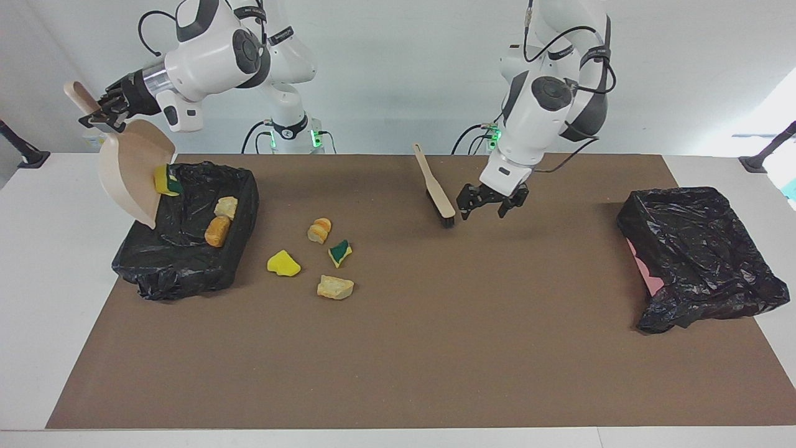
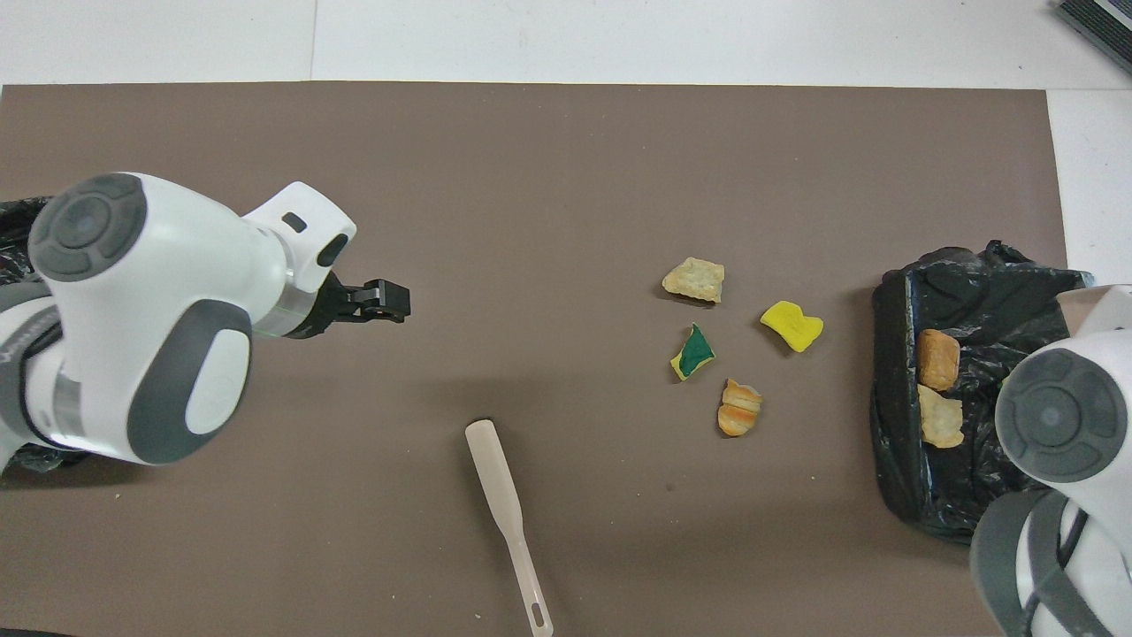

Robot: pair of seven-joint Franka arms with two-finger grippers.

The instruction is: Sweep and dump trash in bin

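Observation:
My right gripper (image 1: 102,115) is shut on the handle of the beige dustpan (image 1: 130,171) and holds it tilted over the black-lined bin (image 1: 186,274) at the right arm's end of the table. A yellow-green sponge scrap (image 1: 166,181) sits at the pan's lip above the bin. Two bread chunks (image 1: 226,206) (image 1: 217,231) lie in the bin (image 2: 973,292). Several scraps lie on the brown mat beside the bin: a bread bit (image 1: 319,230), a green-yellow sponge (image 1: 339,252), a yellow sponge (image 1: 283,263) and a bread chunk (image 1: 335,287). My left gripper (image 1: 491,205) is open and empty, well above the mat beside the beige brush (image 1: 435,186).
The brush (image 2: 504,504) lies on the mat with its handle pointing toward the robots. A second black-lined bin (image 1: 696,255) stands at the left arm's end of the table. The brown mat (image 1: 435,348) covers most of the table.

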